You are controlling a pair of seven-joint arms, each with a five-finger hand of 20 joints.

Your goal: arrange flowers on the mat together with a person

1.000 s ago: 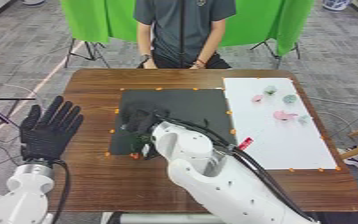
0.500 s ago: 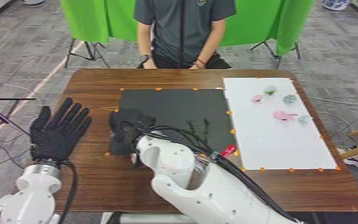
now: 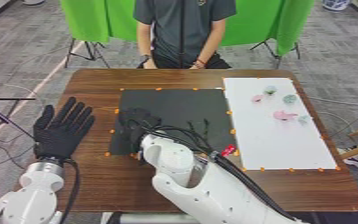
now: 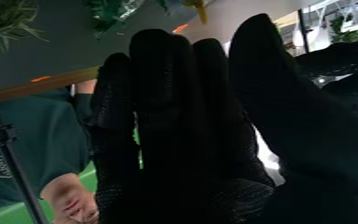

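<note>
The right hand, fingers straight and close together, is at nine o'clock on the black mat; the left hand spreads toward the wooden table's nine.

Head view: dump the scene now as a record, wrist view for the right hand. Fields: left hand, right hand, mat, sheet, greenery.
left_hand: open, fingers spread, over the table's left edge
right_hand: over the dark mat, fingers straight, nothing seen in its grasp
mat: dark, left of the white sheet
sheet: white, holds two pink pieces and three pale green pieces
greenery: leafy sprig beyond right fingertips
</note>
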